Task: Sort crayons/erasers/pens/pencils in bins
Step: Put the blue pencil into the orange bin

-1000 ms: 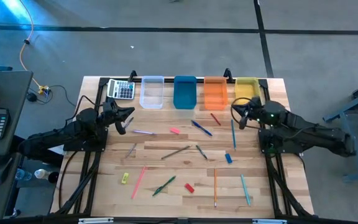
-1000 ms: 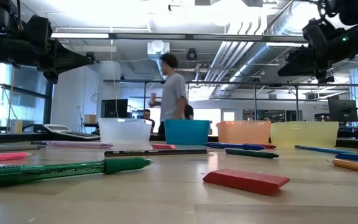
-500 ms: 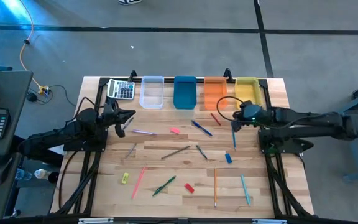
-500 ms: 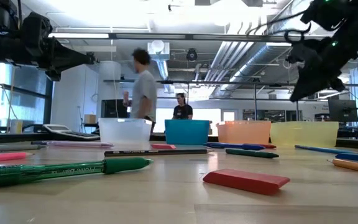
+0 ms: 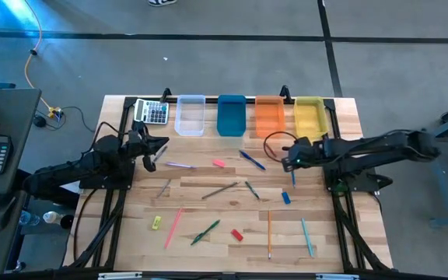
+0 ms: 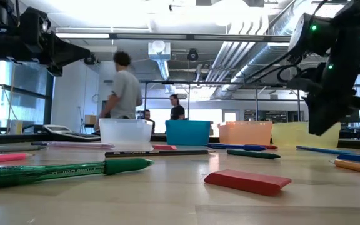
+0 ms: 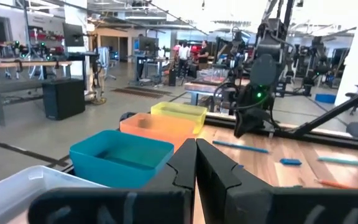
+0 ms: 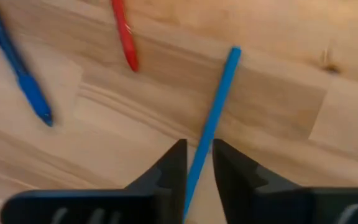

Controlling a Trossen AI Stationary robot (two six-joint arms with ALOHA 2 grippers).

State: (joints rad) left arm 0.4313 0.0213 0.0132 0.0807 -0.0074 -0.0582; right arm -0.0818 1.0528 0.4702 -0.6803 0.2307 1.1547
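Four bins stand in a row at the far edge: clear (image 5: pixel 190 115), blue (image 5: pixel 231 115), orange (image 5: pixel 267 115), yellow (image 5: pixel 309 115). Erasers lie flat on the wood: pink (image 5: pixel 219 163), blue (image 5: pixel 285 198), yellow (image 5: pixel 156 223), red (image 5: pixel 236 233). My right gripper (image 5: pixel 287 159) points down over the far end of a thin blue stick (image 8: pixel 219 99), slightly open. Its fingertips stand to either side of the stick, and the low view (image 6: pixel 320 128) shows them above the table. My left gripper (image 5: pixel 160 148) is shut and empty, held above the table's left side.
A grey calculator (image 5: pixel 152 111) sits at the far left, beside the clear bin. Pens, pencils and crayons lie scattered, among them a blue pen (image 5: pixel 252 160), a red stick (image 5: pixel 270 148) and a green pen (image 5: pixel 205 232). People walk in the room behind (image 6: pixel 122 87).
My right gripper has gone from beside the yellow bin toward the table's left and near edges and down. It has tipped over so that its fingers point down, and it now stands over the blue stick. Nothing on the table has moved.
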